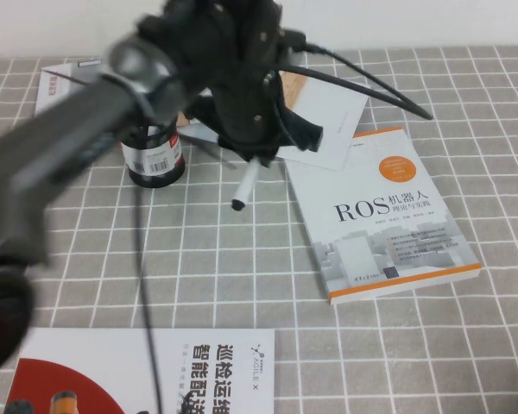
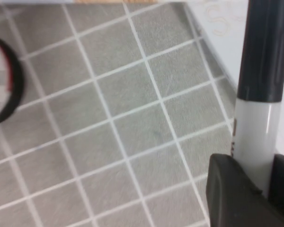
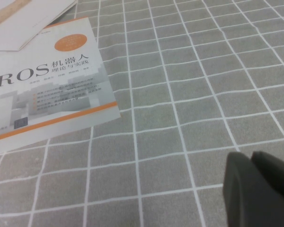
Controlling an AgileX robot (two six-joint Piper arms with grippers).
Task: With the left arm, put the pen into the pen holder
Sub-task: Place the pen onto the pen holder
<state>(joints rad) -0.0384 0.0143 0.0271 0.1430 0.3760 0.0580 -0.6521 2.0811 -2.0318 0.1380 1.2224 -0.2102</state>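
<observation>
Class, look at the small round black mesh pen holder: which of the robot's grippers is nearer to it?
Left. The left gripper hangs just right of the black mesh pen holder, gripping the white-barrelled marker. The right gripper is outside the high view, over bare cloth.

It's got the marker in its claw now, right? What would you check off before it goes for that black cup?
1. Grip: the left claw is shut on the thick white-barrelled marker with a black cap; the left wrist view shows a finger against the barrel. Ok.
2. Marker lifted off the grey checked tablecloth: looks so. Ok.
3. Marker above the round black mesh cup with a barcode label: it hangs to the cup's right. Not ok.
4. Cup upright: ok.
5. Cup opening free: hidden by the arm. Cannot tell.
6. Right claw out of the way, low over the cloth near the white ROS book: ok.
</observation>
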